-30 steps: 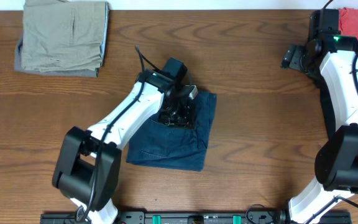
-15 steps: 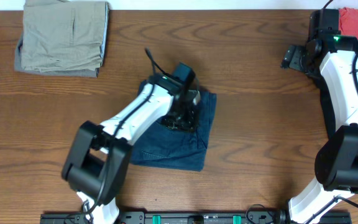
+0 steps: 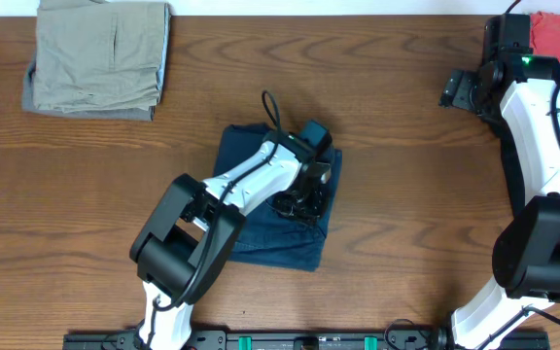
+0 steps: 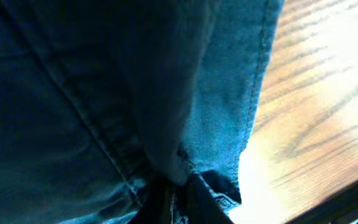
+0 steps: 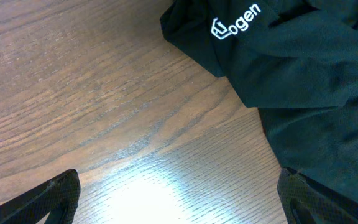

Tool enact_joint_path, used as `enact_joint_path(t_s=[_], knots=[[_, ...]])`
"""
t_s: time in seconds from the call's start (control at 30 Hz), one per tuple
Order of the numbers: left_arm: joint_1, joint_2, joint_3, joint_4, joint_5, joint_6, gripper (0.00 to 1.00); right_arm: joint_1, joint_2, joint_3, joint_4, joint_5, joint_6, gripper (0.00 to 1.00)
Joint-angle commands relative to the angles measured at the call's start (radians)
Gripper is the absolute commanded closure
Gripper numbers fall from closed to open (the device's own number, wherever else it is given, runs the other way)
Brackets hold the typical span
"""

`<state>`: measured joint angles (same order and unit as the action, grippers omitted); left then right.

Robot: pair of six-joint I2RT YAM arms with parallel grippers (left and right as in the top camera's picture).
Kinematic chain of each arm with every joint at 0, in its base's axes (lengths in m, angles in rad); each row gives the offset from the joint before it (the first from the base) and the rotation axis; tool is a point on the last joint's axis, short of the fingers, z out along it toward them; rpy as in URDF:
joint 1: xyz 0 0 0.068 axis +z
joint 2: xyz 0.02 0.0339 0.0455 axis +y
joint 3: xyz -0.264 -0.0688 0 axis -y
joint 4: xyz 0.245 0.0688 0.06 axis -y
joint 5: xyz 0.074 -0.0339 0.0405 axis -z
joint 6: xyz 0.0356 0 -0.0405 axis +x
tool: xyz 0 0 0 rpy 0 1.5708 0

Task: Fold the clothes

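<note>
A dark blue denim garment (image 3: 241, 156) lies folded in the middle of the table. My left gripper (image 3: 304, 201) is pressed down on its right part and is shut on a fold of the denim (image 4: 166, 112), which fills the left wrist view. A folded khaki garment (image 3: 100, 56) lies at the far left corner. My right gripper (image 3: 458, 89) hovers at the far right, open and empty; its fingertips frame bare wood (image 5: 135, 155) in the right wrist view.
A red cloth (image 3: 557, 34) lies at the far right corner, partly behind my right arm. A black cloth with a white logo (image 5: 278, 62) lies at the upper right of the right wrist view. A black rail (image 3: 309, 340) runs along the front edge.
My left gripper has moved to the right and toward the front across the denim, dragging a fold with it. The garment's far left part is now uncovered. The right arm has not moved.
</note>
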<state>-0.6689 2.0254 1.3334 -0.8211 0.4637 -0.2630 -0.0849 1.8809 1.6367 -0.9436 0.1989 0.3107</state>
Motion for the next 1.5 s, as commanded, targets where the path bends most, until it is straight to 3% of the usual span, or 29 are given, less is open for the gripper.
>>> enact_joint_path(t_s=[0.0, 0.33, 0.47, 0.57, 0.63, 0.8, 1.17, 1.47], knots=[[-0.034, 0.011, -0.009, -0.004, 0.0, -0.006, 0.92, 0.0, 0.006, 0.005, 0.001, 0.01, 0.014, 0.01], [-0.039, -0.114, 0.069, -0.047, 0.12, -0.005, 0.93, 0.0, 0.006, 0.005, 0.001, 0.01, 0.014, 0.01], [-0.028, -0.199, 0.077, 0.005, 0.114, -0.005, 0.86, 0.0, 0.006, 0.005, 0.001, 0.01, 0.014, 0.01], [-0.017, -0.217, 0.077, 0.053, 0.051, -0.005, 0.84, 0.0, 0.006, 0.005, 0.0, 0.01, 0.014, 0.01], [-0.011, -0.214, 0.077, 0.075, 0.013, -0.005, 0.76, 0.0, 0.006, 0.005, 0.001, 0.01, 0.014, 0.01], [-0.009, -0.206, 0.077, 0.095, -0.006, -0.005, 0.72, 0.0, 0.006, 0.005, 0.001, 0.01, 0.014, 0.01], [-0.009, -0.182, 0.072, 0.236, -0.269, -0.005, 0.72, 0.0, 0.006, 0.005, 0.0, 0.01, 0.014, 0.01], [-0.009, -0.061, 0.071, 0.377, -0.27, -0.058, 0.72, 0.0, 0.006, 0.005, 0.001, 0.01, 0.014, 0.01]])
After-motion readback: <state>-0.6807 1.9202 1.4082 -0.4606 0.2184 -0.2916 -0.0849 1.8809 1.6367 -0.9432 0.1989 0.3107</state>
